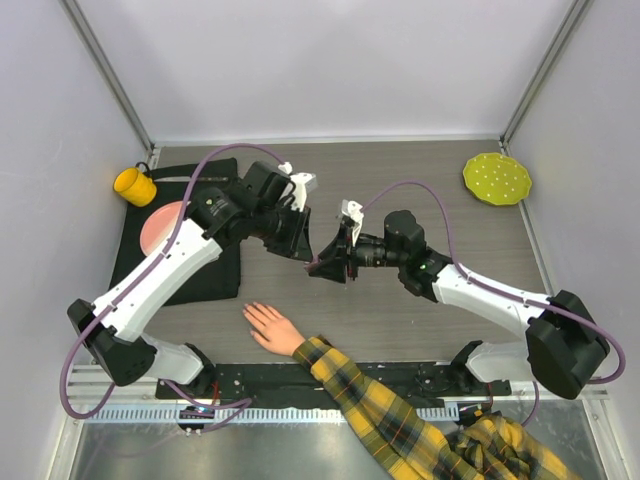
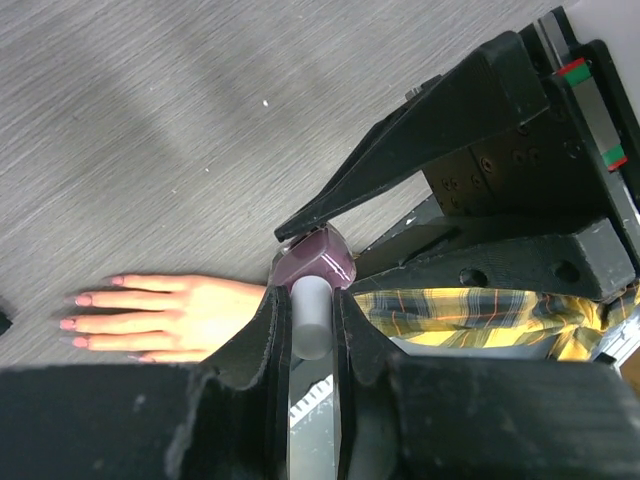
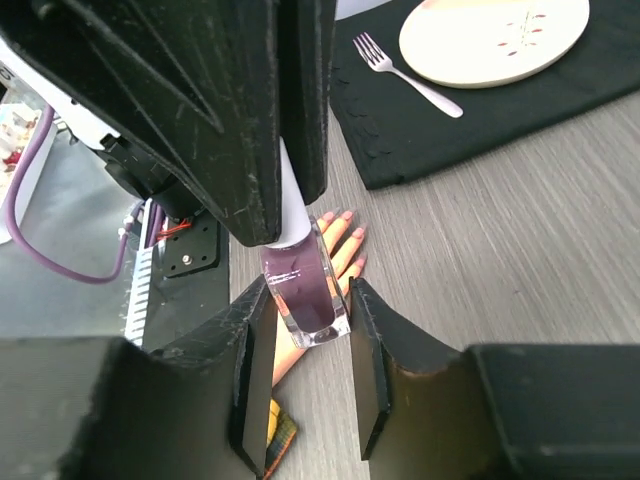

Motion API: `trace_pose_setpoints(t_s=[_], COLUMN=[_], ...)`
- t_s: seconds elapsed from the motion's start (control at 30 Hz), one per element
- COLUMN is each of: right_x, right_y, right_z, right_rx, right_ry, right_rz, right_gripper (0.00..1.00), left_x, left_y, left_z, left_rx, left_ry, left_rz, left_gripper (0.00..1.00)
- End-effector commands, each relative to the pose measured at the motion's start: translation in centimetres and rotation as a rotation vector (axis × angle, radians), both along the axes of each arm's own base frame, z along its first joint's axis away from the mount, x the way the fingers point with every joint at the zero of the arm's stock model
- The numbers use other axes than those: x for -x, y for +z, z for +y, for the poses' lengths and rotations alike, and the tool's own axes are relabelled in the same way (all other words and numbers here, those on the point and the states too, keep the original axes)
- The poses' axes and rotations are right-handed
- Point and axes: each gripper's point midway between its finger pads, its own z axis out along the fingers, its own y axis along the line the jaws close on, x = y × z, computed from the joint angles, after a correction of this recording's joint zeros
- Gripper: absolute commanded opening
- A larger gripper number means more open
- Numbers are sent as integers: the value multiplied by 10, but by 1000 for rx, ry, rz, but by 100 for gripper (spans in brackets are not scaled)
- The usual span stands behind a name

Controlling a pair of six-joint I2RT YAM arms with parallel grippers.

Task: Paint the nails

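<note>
**Both tools meet on the polish bottle above the open desk**

The two arms reach in towards each other, and their tools meet in mid-air over the middle of the desk point(image 1: 400, 190). The left tool point(image 2: 311, 298) is closed on the pale cap point(image 2: 311, 318) of a nail polish bottle point(image 3: 303, 285). The right tool point(image 3: 309, 292) comes from the opposite side, and its two fingers point(image 3: 258, 345) sit either side of the dark purple glass, not yet gripping it.

Beyond the tools, bare wood-grain surface runs to the far edge, where the desk meets the pale back wall. To the outer side of the right tool the surface stays open up to a yellow-green dotted plate point(image 1: 497, 179) near the far right corner. On the outer side of the left tool lies a black mat point(image 1: 185, 275) carrying a pink plate point(image 1: 158, 228) and a fork point(image 3: 405, 72), with a yellow mug point(image 1: 134, 186) at its far corner. On the near side, a black base rail point(image 1: 330, 378) lines the desk edge.

The hand point(image 1: 272, 328) lies flat on the desk beneath the tools and towards the near edge, fingers spread and pointing left. Its yellow-black plaid sleeve point(image 1: 370, 400) trails off over the rail. The nails point(image 2: 68, 324) are small and coral pink against the pale skin. Four show clearly in the left wrist view.
</note>
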Motion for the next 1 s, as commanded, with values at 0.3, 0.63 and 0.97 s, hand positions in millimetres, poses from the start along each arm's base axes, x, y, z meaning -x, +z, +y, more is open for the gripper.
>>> trace_pose_setpoints(t_s=[0.3,0.63,0.97], right_x=[3,11,-13], right_y=[33,32,47], right_z=[6,5,-7], right_rx=[-91,-104,-169], right_ry=[25,55,-172], right_rz=[-149,-141,-92], right_gripper=[56,1,1], left_x=[10,11,-14], left_y=[27,30,70], left_z=[-12,-11,5], left_rx=[118,123,223], left_ry=[-61,-69,115], left_rz=[-19,-29,-263], left_gripper=[0,0,78])
